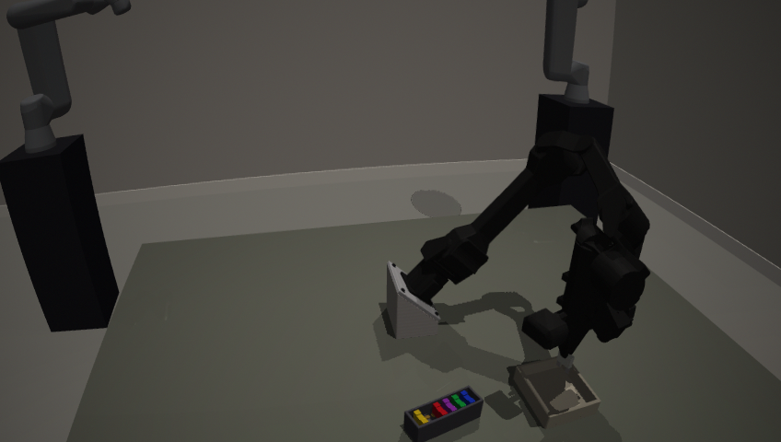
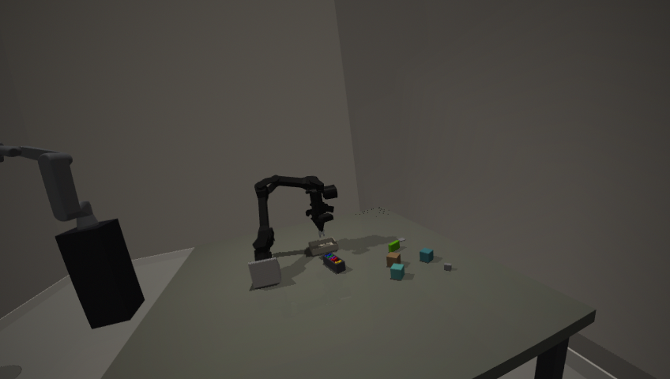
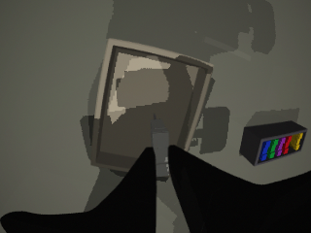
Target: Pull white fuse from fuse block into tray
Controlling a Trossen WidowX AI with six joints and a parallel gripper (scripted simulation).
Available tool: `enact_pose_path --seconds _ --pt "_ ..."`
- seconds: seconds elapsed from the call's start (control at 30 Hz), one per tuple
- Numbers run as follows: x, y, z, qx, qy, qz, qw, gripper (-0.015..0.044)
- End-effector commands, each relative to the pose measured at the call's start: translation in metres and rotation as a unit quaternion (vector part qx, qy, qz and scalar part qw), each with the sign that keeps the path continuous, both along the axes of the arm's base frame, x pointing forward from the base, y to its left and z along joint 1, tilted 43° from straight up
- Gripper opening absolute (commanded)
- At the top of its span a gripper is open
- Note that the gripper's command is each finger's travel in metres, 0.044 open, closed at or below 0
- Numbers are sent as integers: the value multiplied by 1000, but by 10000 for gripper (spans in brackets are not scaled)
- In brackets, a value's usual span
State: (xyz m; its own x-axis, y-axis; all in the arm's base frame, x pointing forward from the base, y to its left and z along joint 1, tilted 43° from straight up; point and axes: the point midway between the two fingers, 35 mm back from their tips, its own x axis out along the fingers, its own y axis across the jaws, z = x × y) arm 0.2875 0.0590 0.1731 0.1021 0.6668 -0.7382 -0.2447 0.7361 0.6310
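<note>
My gripper [image 1: 565,355] [image 2: 321,230] [image 3: 159,152] is shut on the white fuse [image 1: 565,362] [image 2: 321,234] [image 3: 160,141], which looks grey in the shade and points down. Fuse and fingertips are above the beige tray [image 1: 572,414] [image 2: 324,250] [image 3: 102,97], near its back wall in the top view. The exact height above the tray is hard to tell. The dark fuse block [image 1: 450,421] [image 2: 330,266] [image 3: 249,143] stands apart from the tray. It holds the yellow [image 1: 420,417], red [image 1: 439,409], purple [image 1: 448,405], green [image 1: 459,401] and blue [image 1: 467,397] fuses, with an empty slot between yellow and red.
A pale slanted block [image 1: 413,319] [image 2: 265,272] stands by the arm's base. The exterior view shows a green block [image 2: 393,245], a brown cube [image 2: 393,259], two teal cubes [image 2: 426,255] [image 2: 397,272] and a small grey cube [image 2: 447,267] beyond the fuse block.
</note>
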Motion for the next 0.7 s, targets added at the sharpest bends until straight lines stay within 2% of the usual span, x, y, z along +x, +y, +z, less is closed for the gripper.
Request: enact_pose_path --seconds 0.0,0.67 --pt "-1 3 1 2 1 -2 1000 0" --pt "2 25 -23 3 1 -2 1000 0"
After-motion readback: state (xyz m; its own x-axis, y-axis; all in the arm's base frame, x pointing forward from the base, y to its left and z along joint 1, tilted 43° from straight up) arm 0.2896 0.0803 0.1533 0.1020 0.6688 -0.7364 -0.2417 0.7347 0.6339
